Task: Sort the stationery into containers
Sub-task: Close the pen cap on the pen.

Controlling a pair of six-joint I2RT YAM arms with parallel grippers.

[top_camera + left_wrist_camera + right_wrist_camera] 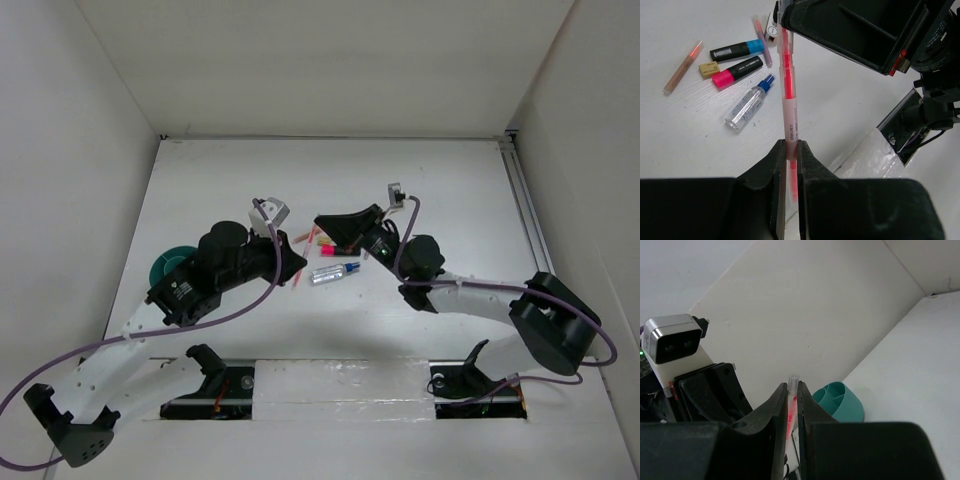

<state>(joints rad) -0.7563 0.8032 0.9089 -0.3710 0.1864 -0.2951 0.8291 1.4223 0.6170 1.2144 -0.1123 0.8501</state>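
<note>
From above, the left pincer (298,268) and the right pincer (320,222) are meeting nose to nose over the middle of the white worktop (450,200). The teal cup (165,268) is standing at the worktop's left edge, partly hidden behind the left arm.

The left wrist camera is showing both pincers clenched on one red pen (788,105), the left on its near end and the right on its far end, with the pen held off the surface between them. Beneath it, a blue-capped clear bottle (747,102), a pink-tipped marker (737,71), a blue-tipped marker (737,50), a beige eraser (709,69) and an orange pencil (682,67) are lying loose, near one another.

The right wrist camera is looking along its own closed fingers (777,405), with the pen's clear end sticking out above them and the divided cup standing beyond.

This is looking like a hand-over from the left pincer to the right. Doing it well probably means the left pincer letting go alone while the right is gripping firmly. The right then needs to tip the pen upright over one compartment before releasing it.
</note>
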